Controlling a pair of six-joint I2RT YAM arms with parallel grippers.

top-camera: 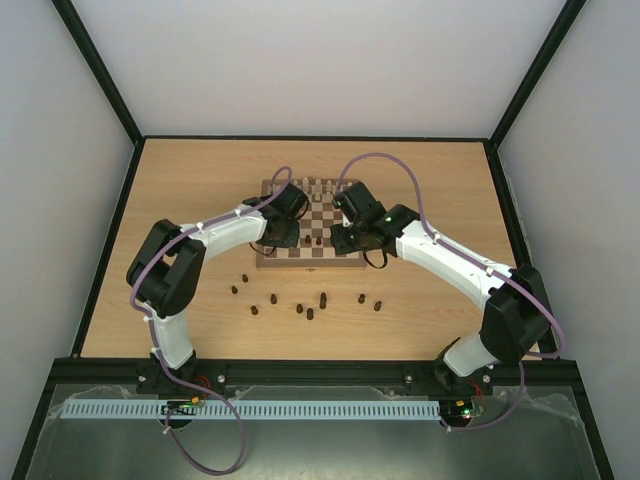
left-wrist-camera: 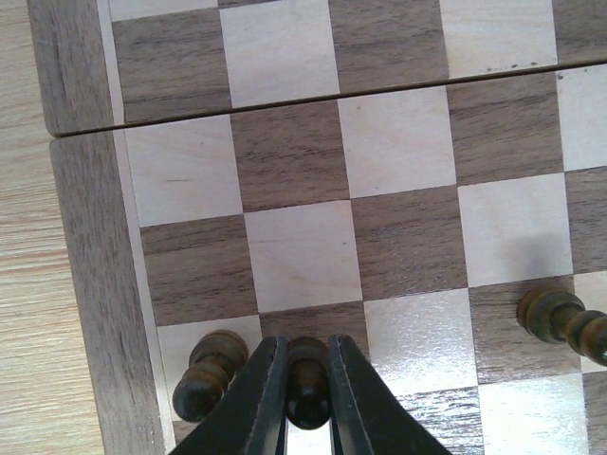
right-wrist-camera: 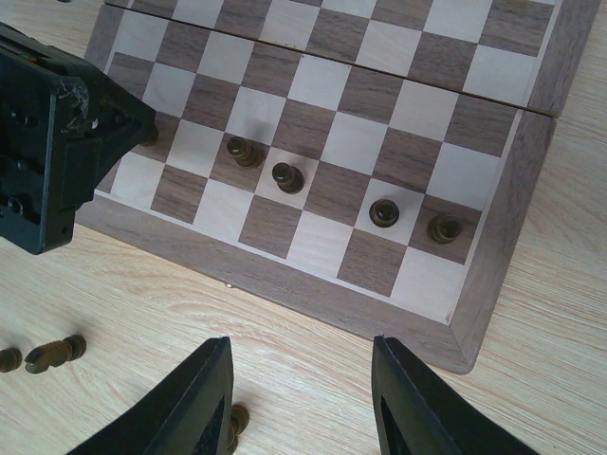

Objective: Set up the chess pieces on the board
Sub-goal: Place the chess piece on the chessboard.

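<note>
A: Top view: board (top-camera: 300, 263) mid-worktop (top-camera: 200, 180), loose dark chess pieces (top-camera: 309, 314) at its 6 o'clock.
B: Left wrist?
A: Left end effector (left-wrist-camera: 305, 353) pinched narrow on a dark pawn (left-wrist-camera: 308, 398), by the board's left border; pawn's long axis runs 12-to-6.
B: Right wrist?
A: Right end effector (right-wrist-camera: 299, 346) half-wide, empty, off the board; standing pawns (right-wrist-camera: 286, 175) at 12 o'clock. The left one probably places.

The board (top-camera: 300, 263) lies on the table (top-camera: 430, 180), midway between its side edges. Loose pieces (top-camera: 309, 314) straggle across the table between board and near edge. Five pieces (right-wrist-camera: 287, 176) stand in the board's second row from its near edge; further pieces (top-camera: 318, 184), I think, line its far edge. By its near-left corner the left gripper (left-wrist-camera: 306, 349) straddles one piece (left-wrist-camera: 308, 393).
</note>
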